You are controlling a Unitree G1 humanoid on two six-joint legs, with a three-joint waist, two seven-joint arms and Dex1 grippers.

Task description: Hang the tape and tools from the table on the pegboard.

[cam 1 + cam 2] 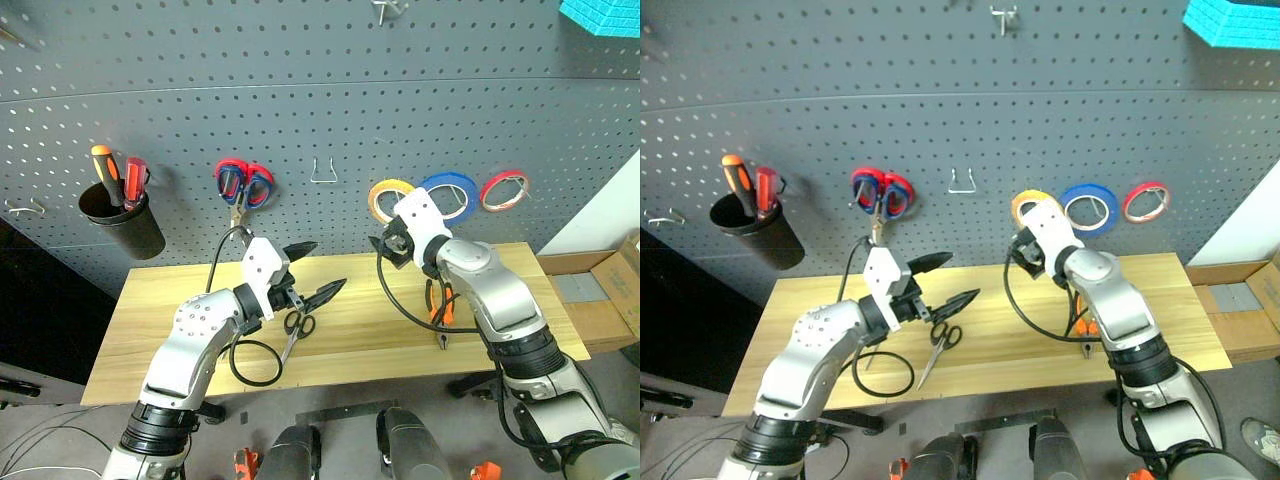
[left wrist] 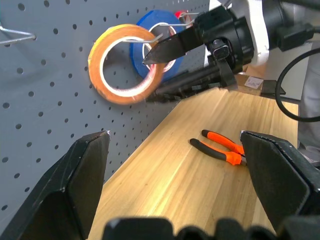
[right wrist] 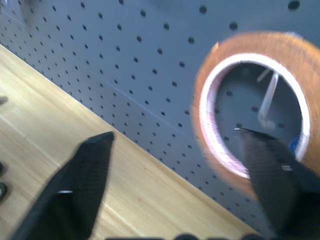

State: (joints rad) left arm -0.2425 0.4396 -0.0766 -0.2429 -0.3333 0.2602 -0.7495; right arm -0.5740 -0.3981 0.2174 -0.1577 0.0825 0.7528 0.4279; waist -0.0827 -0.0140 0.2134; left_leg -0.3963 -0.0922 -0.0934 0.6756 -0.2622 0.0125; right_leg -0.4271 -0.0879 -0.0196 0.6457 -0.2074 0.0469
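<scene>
The yellow tape (image 1: 384, 200) hangs on a metal hook of the pegboard (image 1: 300, 90), left of a blue ring (image 1: 452, 194). My right gripper (image 2: 150, 77) is open at it, with one finger through the hole and the other below the ring (image 3: 250, 105). On the table (image 1: 360, 300) lie black-handled scissors (image 1: 296, 328) and, to the right, orange-and-black pliers (image 1: 440, 306). My left gripper (image 1: 322, 270) hovers open and empty just above the scissors, pointing level toward the tape.
On the pegboard hang red-and-blue scissors (image 1: 243, 185), a bare hook (image 1: 322, 172), a red ring (image 1: 505, 190) and a black cup (image 1: 122, 215) of orange and red handles. A black cable (image 1: 255, 362) loops above the table. A cardboard box (image 1: 625, 285) stands at right.
</scene>
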